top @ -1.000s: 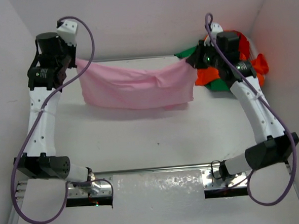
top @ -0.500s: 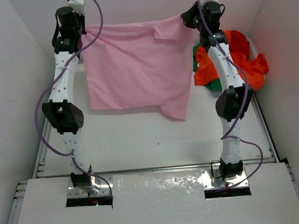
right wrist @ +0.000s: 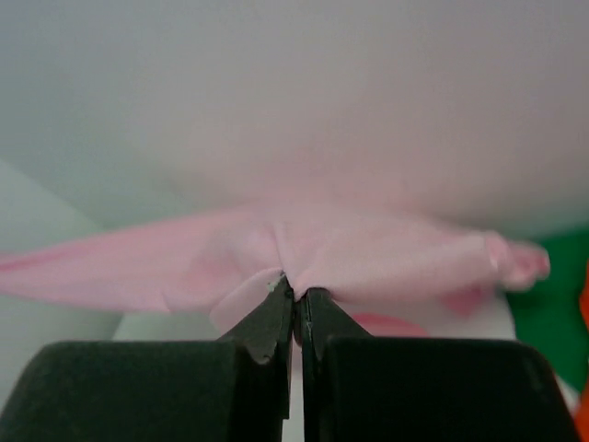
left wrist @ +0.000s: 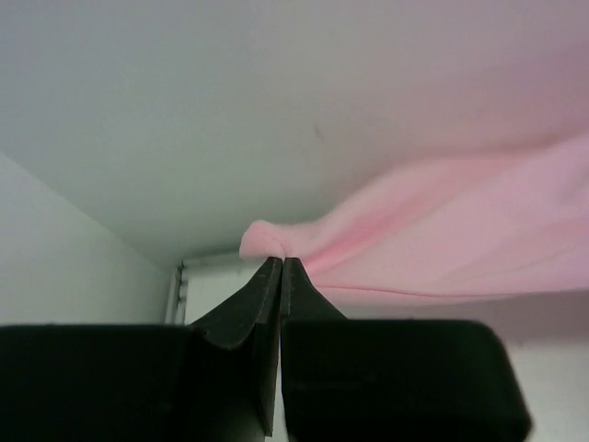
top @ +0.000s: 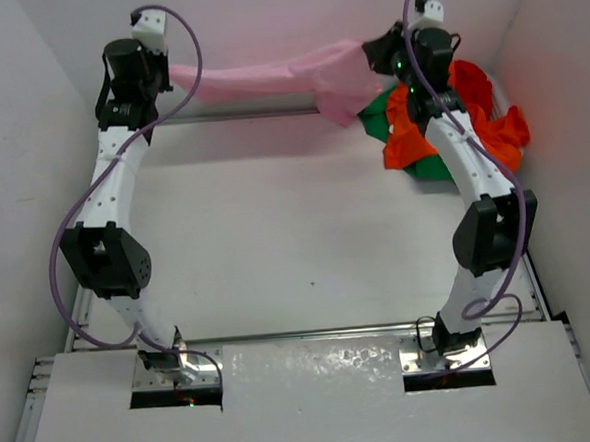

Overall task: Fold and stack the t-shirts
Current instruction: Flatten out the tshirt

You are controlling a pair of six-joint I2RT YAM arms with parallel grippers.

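At the back, pink t-shirt [top: 266, 74], pinched by left fingers [left wrist: 247, 313] and right fingers [right wrist: 267, 324]

Desk: a white, matte desk [top: 296, 231] with one small dark speck [top: 312, 283] near its middle.
Back wall: a plain white back wall [top: 283, 21] rises straight from the far edge.
Side walls: the left wall [top: 13, 198] is white-grey; the right wall [top: 569, 114] is white with a faint pink cast toward its far end.
Rails: a metal rail [top: 238, 114] runs along the far edge, and a near rail [top: 312, 332] crosses the near side.
Front panel: a white board [top: 87, 424] with a glossy, wrinkled patch [top: 314, 370] at its middle.
Light: soft and even; shadows are faint.
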